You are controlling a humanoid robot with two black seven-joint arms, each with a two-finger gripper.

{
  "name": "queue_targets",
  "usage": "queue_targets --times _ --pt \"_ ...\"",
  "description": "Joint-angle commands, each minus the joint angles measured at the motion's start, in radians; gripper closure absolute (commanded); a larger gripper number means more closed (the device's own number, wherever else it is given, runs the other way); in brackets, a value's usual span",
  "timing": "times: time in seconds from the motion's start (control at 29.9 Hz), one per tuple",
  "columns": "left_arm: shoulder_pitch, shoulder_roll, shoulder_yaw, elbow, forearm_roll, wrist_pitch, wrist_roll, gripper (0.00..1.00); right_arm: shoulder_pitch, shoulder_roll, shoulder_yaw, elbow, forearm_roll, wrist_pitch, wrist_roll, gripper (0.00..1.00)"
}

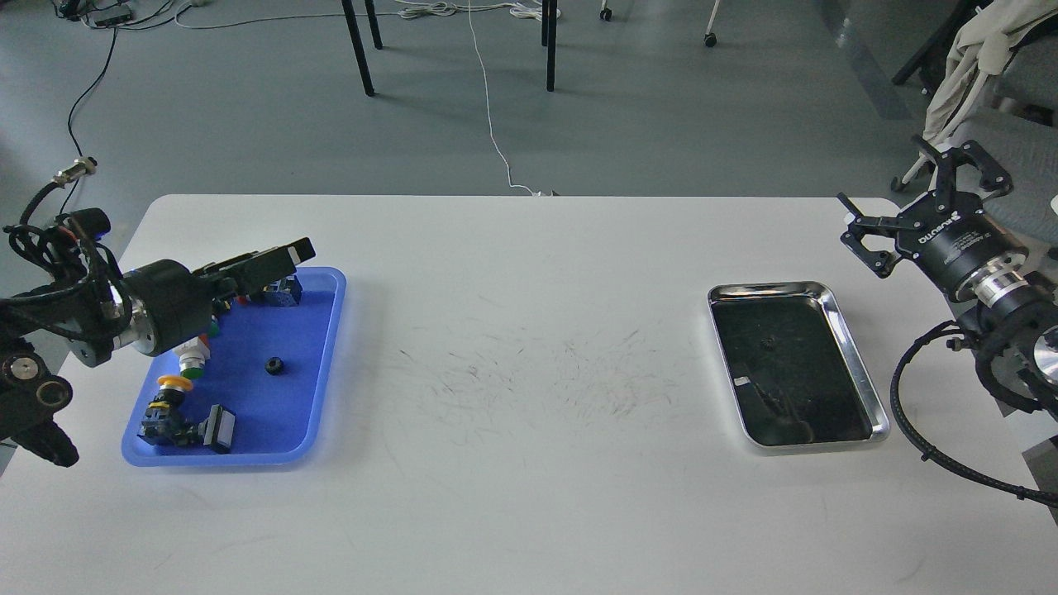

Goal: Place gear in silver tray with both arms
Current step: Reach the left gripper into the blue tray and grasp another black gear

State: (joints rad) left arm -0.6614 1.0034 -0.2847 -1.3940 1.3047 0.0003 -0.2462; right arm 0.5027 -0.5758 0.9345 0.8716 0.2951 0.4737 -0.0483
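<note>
A small black gear (274, 364) lies in the blue plastic tray (326, 364) on the left of the white table. The silver tray (856, 364) sits on the right, with a dark reflective bottom and a tiny dark speck (768, 345) in its far half. My left gripper (281, 256) reaches in high over the blue tray's far edge, pointing right, up and left of the gear. It is seen side-on and its fingers cannot be told apart. My right gripper (909, 188) is open and empty, pointing away, just right of the silver tray's far corner.
The blue tray also holds several push buttons and switches (186, 426) along its left side and far edge. A chair with a cloth (984, 58) stands off the table's right far corner. Chair legs and cables (492, 124) are on the floor behind.
</note>
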Motion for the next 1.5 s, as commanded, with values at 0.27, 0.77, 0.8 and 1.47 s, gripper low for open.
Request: queue_targets --times 0.27,0.77,0.8,1.47 --pt "0.072 -0.094 0.139 0.179 0.254 0.128 -0.042 0.04 -0.024 0.002 -0.002 -0.036 -0.01 0.002 0.001 0.04" --pt "0.08 -0.216 0.147 0.385 0.295 0.17 -0.053 0.09 -0.027 -0.006 -0.059 -0.04 -0.013 0.005 0.002 0.04" --pt "0.08 -0.219 0.147 0.391 0.294 0.17 -0.053 0.1 -0.027 -0.012 -0.059 -0.039 -0.013 0.006 0.002 0.04" --pt "0.115 -0.236 0.147 0.429 0.294 0.19 -0.051 0.3 -0.027 -0.016 -0.062 -0.034 -0.013 0.005 0.004 0.04"
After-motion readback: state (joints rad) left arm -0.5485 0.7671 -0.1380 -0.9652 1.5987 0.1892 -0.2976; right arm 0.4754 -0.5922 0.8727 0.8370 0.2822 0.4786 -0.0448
